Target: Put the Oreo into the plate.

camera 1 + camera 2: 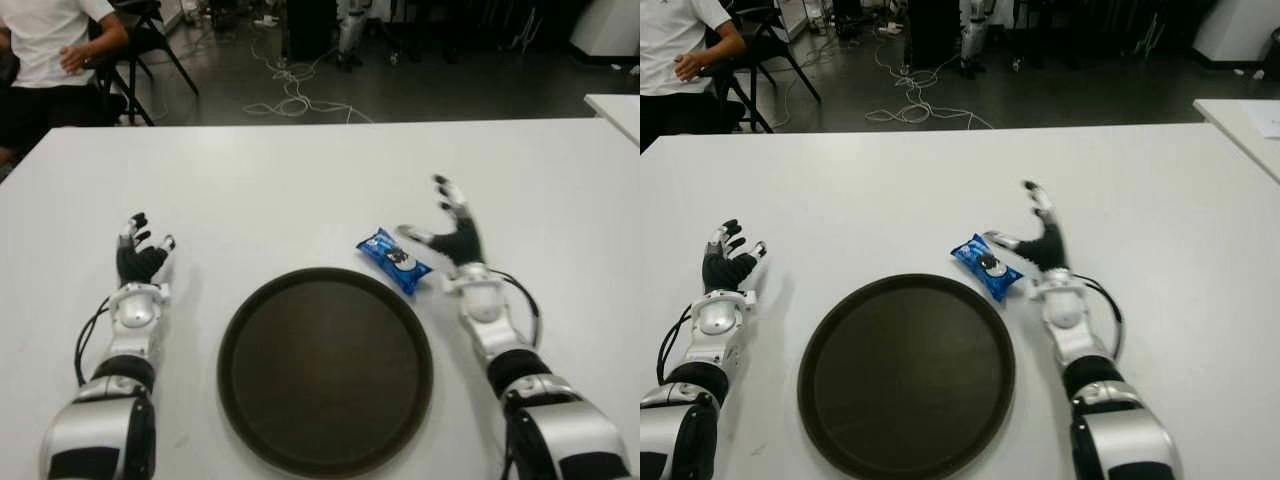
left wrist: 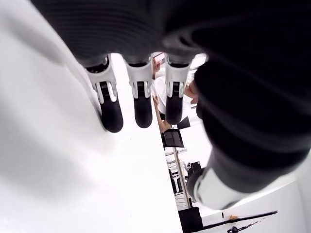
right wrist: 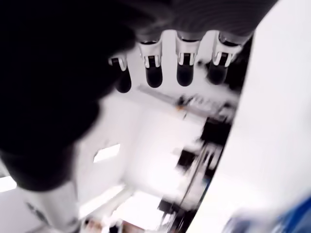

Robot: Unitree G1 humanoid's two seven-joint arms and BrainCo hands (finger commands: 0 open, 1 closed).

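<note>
Oreo (image 1: 394, 260) apparently beside right hand (image 1: 452, 236)

Head stereo eyes overlook the table (image 1: 300, 180); wrist cameras hug fingers (image 2: 143, 104).

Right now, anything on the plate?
Nothing is visible on the plate; its whole dark surface shows bare. The Oreo pack lies on the table just past the rim, beside the open right hand. Whatever is under the plate is covered.
</note>
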